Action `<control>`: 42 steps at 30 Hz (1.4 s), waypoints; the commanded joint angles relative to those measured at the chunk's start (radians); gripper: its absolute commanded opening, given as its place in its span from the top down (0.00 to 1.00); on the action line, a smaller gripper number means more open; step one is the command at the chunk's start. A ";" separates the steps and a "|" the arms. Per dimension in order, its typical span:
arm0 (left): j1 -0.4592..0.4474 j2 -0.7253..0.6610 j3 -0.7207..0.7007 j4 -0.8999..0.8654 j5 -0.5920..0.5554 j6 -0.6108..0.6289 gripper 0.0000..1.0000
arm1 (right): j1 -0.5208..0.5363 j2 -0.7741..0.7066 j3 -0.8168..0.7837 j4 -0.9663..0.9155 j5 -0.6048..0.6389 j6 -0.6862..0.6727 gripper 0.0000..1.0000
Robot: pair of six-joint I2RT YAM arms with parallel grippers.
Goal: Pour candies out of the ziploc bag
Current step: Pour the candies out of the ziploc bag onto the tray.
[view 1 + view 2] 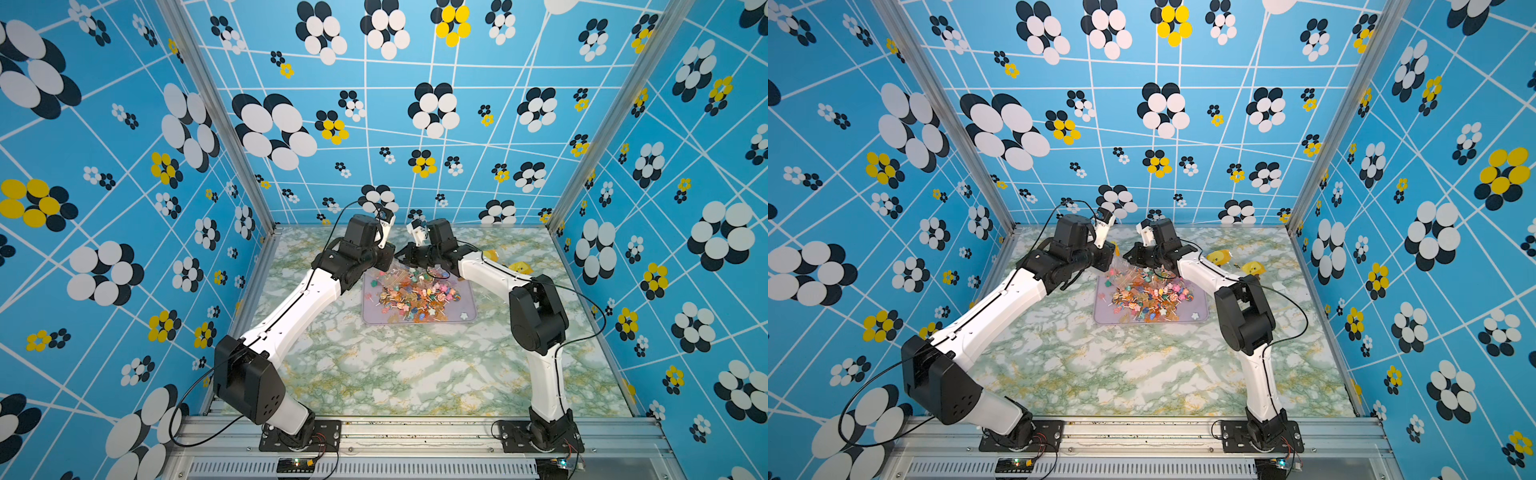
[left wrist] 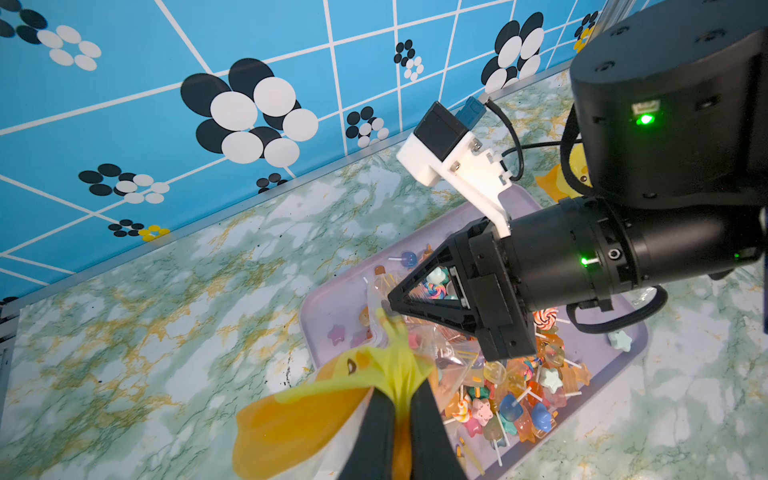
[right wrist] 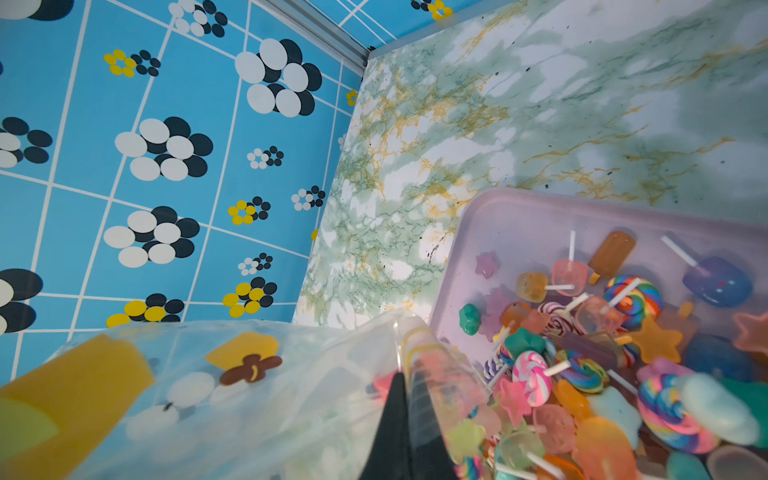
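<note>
Both arms meet over the far side of bench (image 1: 395,374): L arm in from 7 o'clock, R arm from 5 o'clock. Lilac tray (image 1: 469,299) lies flat at approx 12 o'clock from bench centre.

L fingers (image 2: 386,419) are closed tight on ziploc bag (image 3: 249,395), w/ yellow printed film bunched betw. them. R fingers (image 3: 397,411) are also clamped shut on the bag, at its zip-strip edge. Bag is clear plastic w/ yellow + white prints, held up off the bench betw. the 2 arms, over tray's 11 o'clock corner.

Most candies (image 1: 415,297) are piled in the tray, centre to 6 o'clock part. The 3 o'clock side shows lilac floor, w/ one pale star near the 5 o'clock corner. Mix is swirl lollies on pale sticks, stars, ice-lolly shapes, in pink, orange, green, blue. Some colours show thru the plastic near R fingers; can't tell if they're inside the bag or in the tray behind it.

Two yellow items (image 1: 519,268) sit on the bench at tray's 2 o'clock, partly hidden by R arm.
</note>
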 commanded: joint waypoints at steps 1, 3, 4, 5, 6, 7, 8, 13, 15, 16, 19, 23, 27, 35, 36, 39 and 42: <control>-0.009 -0.007 0.053 0.066 -0.008 0.018 1.00 | 0.002 0.033 -0.030 -0.026 0.022 0.015 1.00; -0.010 -0.008 0.052 0.067 -0.010 0.020 1.00 | 0.002 0.033 -0.036 -0.017 0.022 0.020 1.00; -0.010 -0.009 0.051 0.066 -0.011 0.021 1.00 | 0.002 0.033 -0.037 -0.013 0.021 0.022 1.00; -0.010 -0.009 0.052 0.064 -0.012 0.023 1.00 | 0.002 0.033 -0.040 -0.009 0.020 0.026 1.00; -0.010 -0.010 0.052 0.064 -0.012 0.023 1.00 | 0.003 0.033 -0.041 -0.005 0.019 0.029 1.00; -0.011 -0.010 0.051 0.063 -0.011 0.024 1.00 | 0.003 0.033 -0.042 -0.003 0.019 0.030 1.00; -0.010 -0.011 0.053 0.061 -0.011 0.024 1.00 | 0.003 0.046 -0.041 -0.001 0.019 0.031 1.00; -0.011 -0.016 0.054 0.054 -0.015 0.028 1.00 | 0.006 0.064 -0.041 0.007 0.017 0.037 1.00; -0.011 -0.015 0.057 0.050 -0.015 0.031 1.00 | 0.008 0.066 -0.041 0.008 0.017 0.038 1.00; -0.011 -0.017 0.058 0.047 -0.014 0.030 1.00 | 0.008 0.066 -0.041 0.008 0.017 0.040 1.00; -0.012 -0.018 0.060 0.041 -0.016 0.034 1.00 | 0.008 0.063 -0.042 0.011 0.017 0.039 1.00; -0.013 -0.019 0.068 0.027 -0.015 0.042 1.00 | 0.006 0.061 -0.041 0.007 0.019 0.034 1.00; -0.014 -0.019 0.083 0.008 -0.011 0.051 1.00 | 0.005 0.058 -0.039 -0.002 0.021 0.025 1.00; -0.019 -0.033 0.056 -0.003 -0.017 0.053 0.83 | -0.009 0.047 -0.047 -0.004 0.022 0.022 1.00; -0.019 -0.037 0.047 0.002 -0.020 0.051 0.76 | -0.009 0.047 -0.047 -0.005 0.021 0.019 1.00; -0.018 -0.042 0.035 0.007 -0.017 0.044 0.69 | -0.009 0.047 -0.045 -0.003 0.017 0.023 1.00; -0.020 -0.041 0.030 0.006 -0.014 0.040 0.68 | -0.009 0.047 -0.047 0.006 0.011 0.031 1.00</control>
